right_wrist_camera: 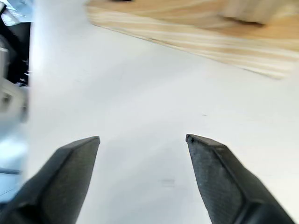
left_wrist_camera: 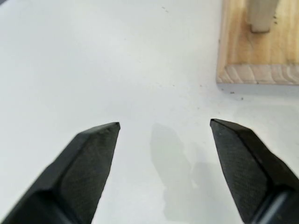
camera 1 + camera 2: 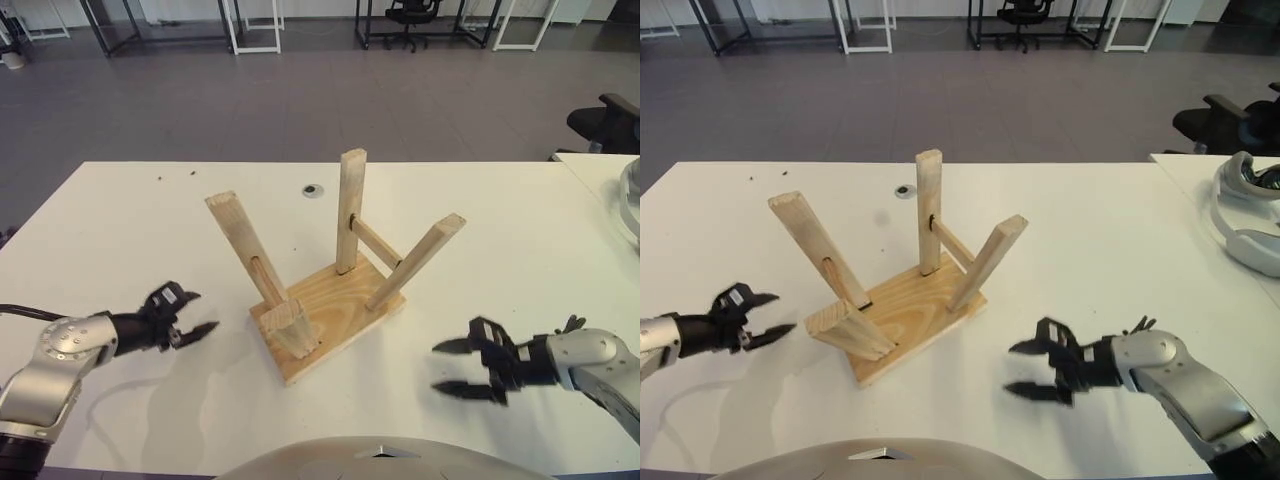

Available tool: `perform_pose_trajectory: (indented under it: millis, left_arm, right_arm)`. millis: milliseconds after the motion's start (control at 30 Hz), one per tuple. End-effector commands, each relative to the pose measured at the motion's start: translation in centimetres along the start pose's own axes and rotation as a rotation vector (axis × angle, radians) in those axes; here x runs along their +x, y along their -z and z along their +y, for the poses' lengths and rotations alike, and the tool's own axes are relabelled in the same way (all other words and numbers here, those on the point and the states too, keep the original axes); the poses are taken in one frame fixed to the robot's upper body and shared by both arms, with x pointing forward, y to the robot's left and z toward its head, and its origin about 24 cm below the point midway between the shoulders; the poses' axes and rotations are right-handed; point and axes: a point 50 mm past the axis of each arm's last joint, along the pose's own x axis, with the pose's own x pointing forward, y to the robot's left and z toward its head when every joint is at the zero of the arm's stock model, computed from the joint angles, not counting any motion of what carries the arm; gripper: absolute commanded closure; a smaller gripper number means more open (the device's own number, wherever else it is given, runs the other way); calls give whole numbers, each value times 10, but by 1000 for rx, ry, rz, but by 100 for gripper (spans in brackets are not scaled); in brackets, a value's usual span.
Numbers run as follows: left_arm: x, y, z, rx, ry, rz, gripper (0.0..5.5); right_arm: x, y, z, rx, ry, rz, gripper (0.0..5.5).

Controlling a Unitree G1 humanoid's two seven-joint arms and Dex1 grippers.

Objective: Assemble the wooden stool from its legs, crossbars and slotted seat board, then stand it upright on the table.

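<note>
The wooden stool lies upside down in the middle of the white table, its seat board flat on the surface. Several legs stick up from it: one tall upright leg, one leaning left, one leaning right, and a short near one. A crossbar joins the upright leg to the right one. My left gripper hovers open to the left of the board, with nothing in it. My right gripper is open to the board's right, also holding nothing. The board's edge shows in the left wrist view.
A small dark round hole sits in the table behind the stool. A white headset lies on a neighbouring table at the far right. Black office chairs and table frames stand on the grey floor beyond.
</note>
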Motion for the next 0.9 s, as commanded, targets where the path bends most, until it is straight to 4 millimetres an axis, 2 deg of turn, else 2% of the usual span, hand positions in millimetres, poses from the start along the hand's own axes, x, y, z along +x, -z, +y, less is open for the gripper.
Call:
perform_pose_trajectory:
  millis: [33,100,133,200,300,367,433,533,633,700,767,900]
  left_arm:
    - [22,3,-20,40,116,69,194]
    - [36,2,-24,49,125,57,194]
    - [48,-1,-22,49,98,31,194]
    - [75,-12,-10,45,0,-21,194]
    - [107,-36,8,-88,-138,-211,194]
    - [118,-43,14,-169,-200,-287,194]
    - [111,-36,10,-204,-230,-302,194]
    - [79,-8,9,-193,-330,-229,194]
    - [59,8,3,-150,-375,-141,194]
    - [62,7,-6,-152,-355,-138,194]
    - [74,-1,-16,-163,-313,-164,194]
    - [91,-16,-44,-207,-160,-186,194]
  right_arm:
    - [27,-7,-70,-2,365,-104,203]
    - [50,-5,-76,-34,335,-75,203]
    - [62,1,-73,-46,287,-37,203]
    - [74,15,-62,-33,176,-2,203]
    - [70,18,-45,-16,87,-36,203]
    - [64,15,-35,9,99,-65,203]
    - [56,12,-37,2,239,-71,203]
    - [35,15,-33,8,471,-74,203]
    - [32,22,-10,43,507,-59,203]
    - [39,24,8,79,505,-48,203]
    - [51,18,24,120,493,-63,203]
    - [69,0,29,121,483,-101,203]
